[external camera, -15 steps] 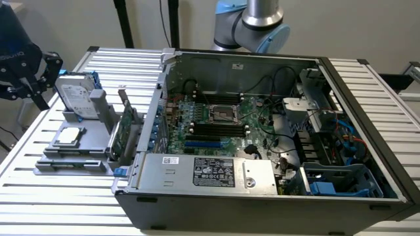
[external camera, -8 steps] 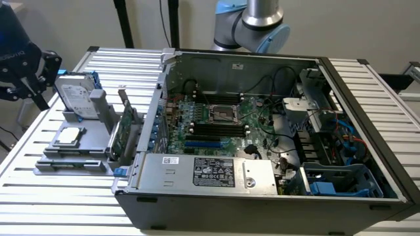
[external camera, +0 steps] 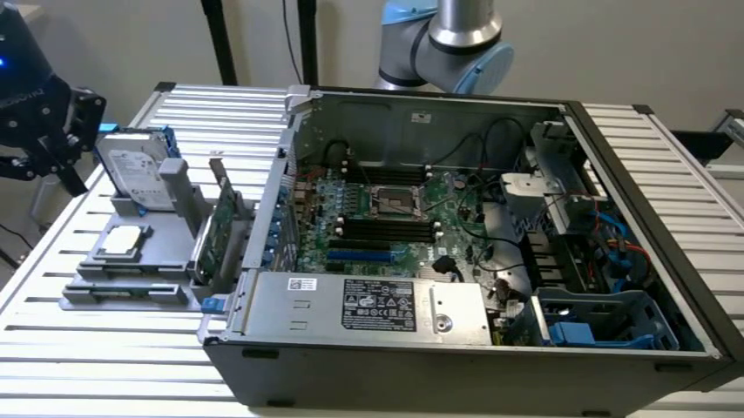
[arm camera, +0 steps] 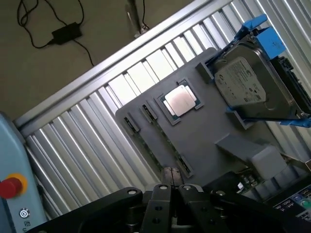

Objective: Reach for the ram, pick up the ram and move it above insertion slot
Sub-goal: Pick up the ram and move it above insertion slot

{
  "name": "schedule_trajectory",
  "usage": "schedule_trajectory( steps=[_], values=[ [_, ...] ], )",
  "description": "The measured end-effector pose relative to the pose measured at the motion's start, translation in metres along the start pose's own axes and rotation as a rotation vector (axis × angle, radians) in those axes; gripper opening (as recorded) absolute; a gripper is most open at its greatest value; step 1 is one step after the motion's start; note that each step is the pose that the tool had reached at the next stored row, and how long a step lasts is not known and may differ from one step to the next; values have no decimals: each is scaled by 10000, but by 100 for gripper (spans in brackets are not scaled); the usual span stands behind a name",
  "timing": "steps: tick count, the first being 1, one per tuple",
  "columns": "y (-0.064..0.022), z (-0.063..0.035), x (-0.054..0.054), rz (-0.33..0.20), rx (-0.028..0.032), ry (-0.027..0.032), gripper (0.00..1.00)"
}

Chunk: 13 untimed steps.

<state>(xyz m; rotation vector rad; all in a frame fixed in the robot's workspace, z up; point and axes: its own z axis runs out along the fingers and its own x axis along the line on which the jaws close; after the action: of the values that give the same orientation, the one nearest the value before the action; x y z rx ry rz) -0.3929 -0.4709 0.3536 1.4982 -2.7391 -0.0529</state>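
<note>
The ram (arm camera: 154,148) stands on edge in the grey fixture tray (arm camera: 204,131), a thin green stick held between small end clips; in the exterior view the ram (external camera: 128,292) runs along the tray's front. My gripper (arm camera: 171,187) hovers above and short of it, fingers together with nothing between them. From the exterior camera the gripper (external camera: 64,170) hangs at the far left, beyond the tray's back corner. The black insertion slots (external camera: 384,228) lie on the motherboard inside the open computer case (external camera: 465,348), well off to the exterior view's right.
On the tray also sit a silver processor (arm camera: 181,101), a hard drive (arm camera: 252,87) in a blue frame, and an upright green expansion card (external camera: 219,235). The case's wall (external camera: 273,200) stands between tray and motherboard. A red stop button (arm camera: 10,187) sits beside the slatted table (external camera: 104,366).
</note>
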Motion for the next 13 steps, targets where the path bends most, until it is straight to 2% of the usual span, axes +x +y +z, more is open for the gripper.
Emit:
schedule_trajectory(
  steps=[13],
  values=[
    [0, 0, 0, -2368, 3, 91, 11]
  ],
)
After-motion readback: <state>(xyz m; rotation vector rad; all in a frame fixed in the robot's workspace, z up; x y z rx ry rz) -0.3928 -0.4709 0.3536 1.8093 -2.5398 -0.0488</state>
